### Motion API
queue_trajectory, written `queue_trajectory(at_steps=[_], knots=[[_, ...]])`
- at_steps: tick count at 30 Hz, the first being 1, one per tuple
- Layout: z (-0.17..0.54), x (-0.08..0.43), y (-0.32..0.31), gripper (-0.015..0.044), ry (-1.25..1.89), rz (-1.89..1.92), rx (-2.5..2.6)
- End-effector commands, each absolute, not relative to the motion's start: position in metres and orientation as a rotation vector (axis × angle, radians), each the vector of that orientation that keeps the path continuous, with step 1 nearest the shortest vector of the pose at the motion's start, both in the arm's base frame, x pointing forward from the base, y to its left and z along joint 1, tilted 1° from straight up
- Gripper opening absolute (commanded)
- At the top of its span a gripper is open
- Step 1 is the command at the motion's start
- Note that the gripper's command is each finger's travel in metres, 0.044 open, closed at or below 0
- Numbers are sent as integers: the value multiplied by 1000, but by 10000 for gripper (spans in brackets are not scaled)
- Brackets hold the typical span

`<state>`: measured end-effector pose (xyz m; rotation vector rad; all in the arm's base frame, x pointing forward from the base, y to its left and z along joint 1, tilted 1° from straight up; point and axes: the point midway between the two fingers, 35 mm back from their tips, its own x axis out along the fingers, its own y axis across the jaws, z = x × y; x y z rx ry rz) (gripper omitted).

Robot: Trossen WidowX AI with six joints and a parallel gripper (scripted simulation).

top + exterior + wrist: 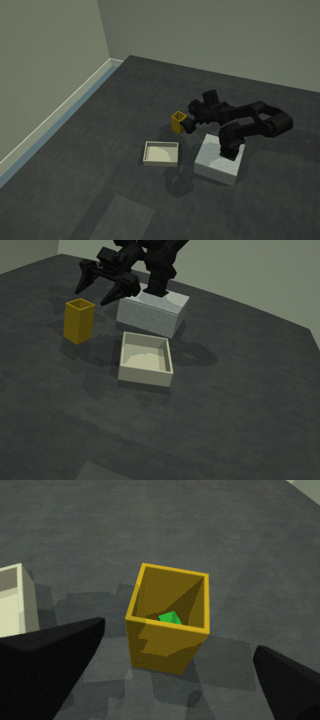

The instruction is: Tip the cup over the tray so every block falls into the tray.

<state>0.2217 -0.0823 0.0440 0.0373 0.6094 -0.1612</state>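
Your gripper (89, 298) (180, 639) stood wide and empty near the upright yellow cup (177, 125) (78, 323) (165, 645), which looked light, stiff; flat mid-height sides suited gripping.

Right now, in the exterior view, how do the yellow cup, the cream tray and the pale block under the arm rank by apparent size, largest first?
1. Pale block
2. Cream tray
3. Yellow cup

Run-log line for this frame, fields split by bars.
pincer: open, near cup | cup: upright on table, green block inside | tray: no blocks seen
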Motion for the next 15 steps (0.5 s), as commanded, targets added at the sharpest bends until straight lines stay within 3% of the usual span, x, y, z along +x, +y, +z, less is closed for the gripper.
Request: queue_trajectory(at_steps=[1, 15], knots=[[34, 218, -80, 440, 614, -160, 35], [25, 235, -83, 440, 613, -160, 35]])
